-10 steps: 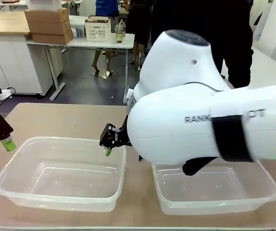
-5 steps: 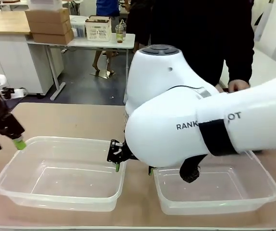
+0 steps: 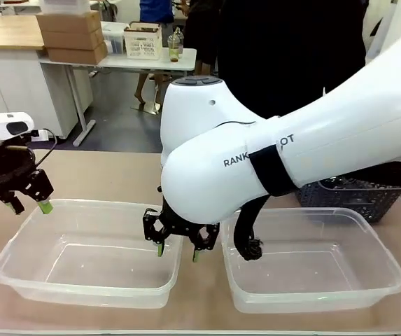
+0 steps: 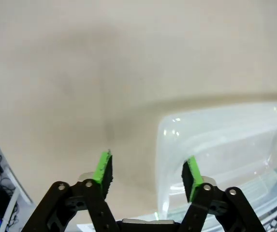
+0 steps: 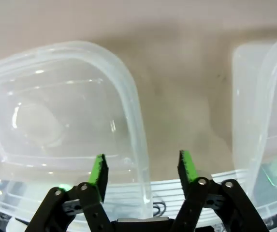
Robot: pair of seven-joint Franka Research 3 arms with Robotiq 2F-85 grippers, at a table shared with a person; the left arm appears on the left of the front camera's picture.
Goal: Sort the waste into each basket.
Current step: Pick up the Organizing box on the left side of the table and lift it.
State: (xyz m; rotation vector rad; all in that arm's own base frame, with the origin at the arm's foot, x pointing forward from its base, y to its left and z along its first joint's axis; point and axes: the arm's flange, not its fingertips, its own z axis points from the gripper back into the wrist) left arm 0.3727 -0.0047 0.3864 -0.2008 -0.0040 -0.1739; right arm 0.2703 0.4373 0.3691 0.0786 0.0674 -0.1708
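No cans show in any view; a small bottle stands far off on the back table. Two clear tubs stand side by side near the table's front: the left tub (image 3: 18, 276) and the right tub (image 3: 385, 283), both with nothing in them. My left gripper (image 3: 29, 207) hangs open over the left tub's far left corner (image 4: 186, 121), one pad over the table and one over the rim. My right gripper (image 3: 178, 252) is open too, and its fingers straddle the left tub's right wall (image 5: 134, 116), beside the right tub (image 5: 261, 92). Nothing sits between either pair of pads.
A dark lattice basket (image 3: 354, 199) stands behind the right tub, partly hidden by my right arm. A person in black stands at the far side. The big white right arm covers much of the table's middle.
My right arm has come down, lowering its gripper over the left tub's right wall. My left gripper has moved right, to the tub's corner. The dark basket has come into view.
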